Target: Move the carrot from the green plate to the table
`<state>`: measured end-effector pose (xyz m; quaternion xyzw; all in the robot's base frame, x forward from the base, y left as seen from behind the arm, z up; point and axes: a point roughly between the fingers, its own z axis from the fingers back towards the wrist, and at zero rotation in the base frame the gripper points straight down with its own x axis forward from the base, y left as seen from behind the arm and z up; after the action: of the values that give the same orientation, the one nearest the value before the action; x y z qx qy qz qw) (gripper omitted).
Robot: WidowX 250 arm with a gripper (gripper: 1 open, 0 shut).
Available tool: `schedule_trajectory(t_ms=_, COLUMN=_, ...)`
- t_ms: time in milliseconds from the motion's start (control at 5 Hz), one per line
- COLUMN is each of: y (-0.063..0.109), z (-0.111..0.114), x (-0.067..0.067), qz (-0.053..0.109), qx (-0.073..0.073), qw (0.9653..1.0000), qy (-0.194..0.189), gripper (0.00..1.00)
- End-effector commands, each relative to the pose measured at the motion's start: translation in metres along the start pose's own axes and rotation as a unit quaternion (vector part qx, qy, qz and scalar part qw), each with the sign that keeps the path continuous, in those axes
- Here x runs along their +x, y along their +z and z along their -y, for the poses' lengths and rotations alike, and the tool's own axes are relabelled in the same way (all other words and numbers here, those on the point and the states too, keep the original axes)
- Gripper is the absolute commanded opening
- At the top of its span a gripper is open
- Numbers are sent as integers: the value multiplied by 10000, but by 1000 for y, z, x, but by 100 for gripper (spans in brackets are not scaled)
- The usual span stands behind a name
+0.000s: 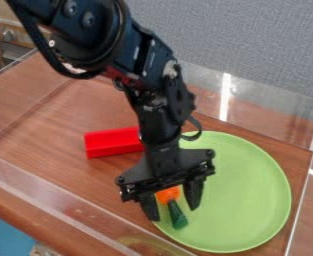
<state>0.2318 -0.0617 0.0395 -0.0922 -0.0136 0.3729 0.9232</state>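
Carrot (171, 205) sits right under your gripper (170, 196), on the near-left part of the plate (246, 195). You've only got the one camera view to go on. Fingers (196, 185) straddle the orange body, one on each side, and the green stem end pokes out toward you below them. Can't tell whether they're already pinching it or just close around it. Red block (115, 142) lies on the table (45, 120) just left of the plate. No readable writing anywhere.
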Motion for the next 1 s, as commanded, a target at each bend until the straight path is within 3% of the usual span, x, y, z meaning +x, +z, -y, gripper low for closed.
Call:
schedule_trajectory(t_ms=0, y=6, z=0, x=1, qz=78, qx=-84, qw=9999, qy=83, gripper=0)
schedule_trajectory(t_ms=400, y=13, z=10, x=-1, qz=205, qx=-187, qw=9982, qy=533, gripper=0)
schedule_trajectory(t_ms=800, y=3, z=30, x=16, qz=285, qx=-276, qw=9952, qy=900, gripper=0)
